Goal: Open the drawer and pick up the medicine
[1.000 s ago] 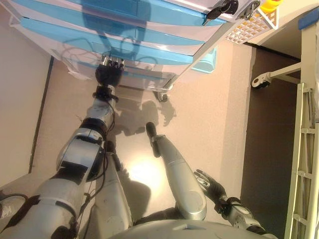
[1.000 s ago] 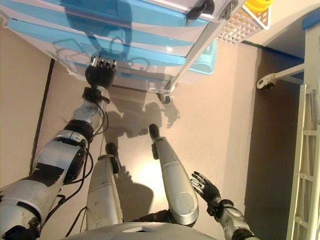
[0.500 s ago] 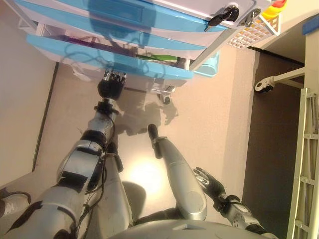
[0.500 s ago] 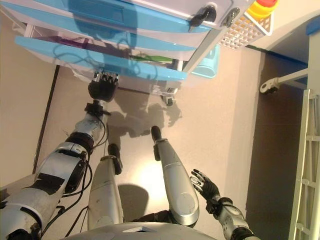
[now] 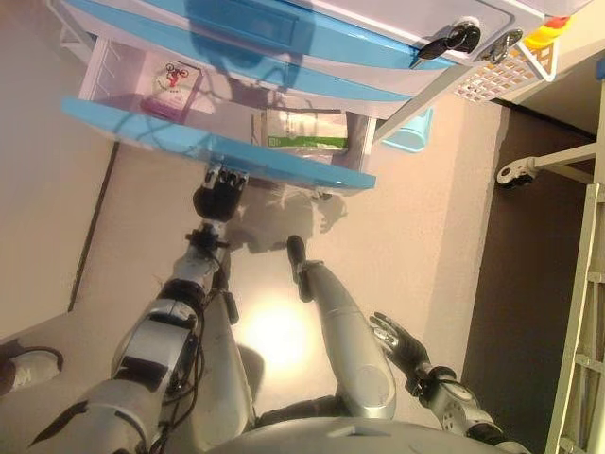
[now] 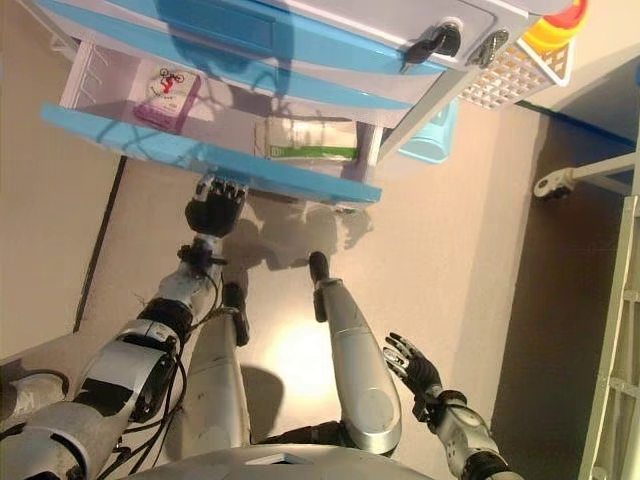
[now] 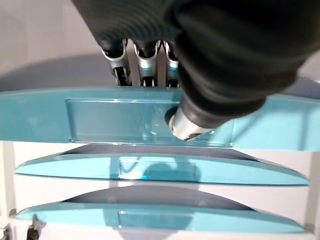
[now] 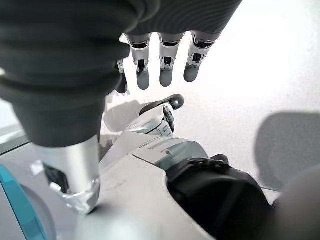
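Note:
A white cabinet has blue drawer fronts. One drawer (image 5: pixel 142 132) is pulled open. Inside lie a white and pink medicine box (image 5: pixel 170 83) on the left and a white and green pack (image 5: pixel 304 130) on the right. My left hand (image 5: pixel 219 194) is below the drawer's front, its fingers curled into the handle recess; the left wrist view shows the fingers (image 7: pixel 142 60) hooked over the blue front (image 7: pixel 40 117). My right hand (image 5: pixel 402 342) hangs low at my right side, open and empty, its fingers (image 8: pixel 165 65) straight.
A key (image 5: pixel 452 40) sticks out of the cabinet's top lock. A white lattice basket (image 5: pixel 496 71) hangs on its right side. A teal bin (image 5: pixel 411 132) stands behind it. A caster (image 5: pixel 515 173) and a white frame (image 5: pixel 577 312) are at the right. A shoe (image 5: pixel 28 364) shows at the lower left.
My left hand has pulled the drawer out toward me. It was closed, then partly open, and now both packs inside show. The right hand has not moved.

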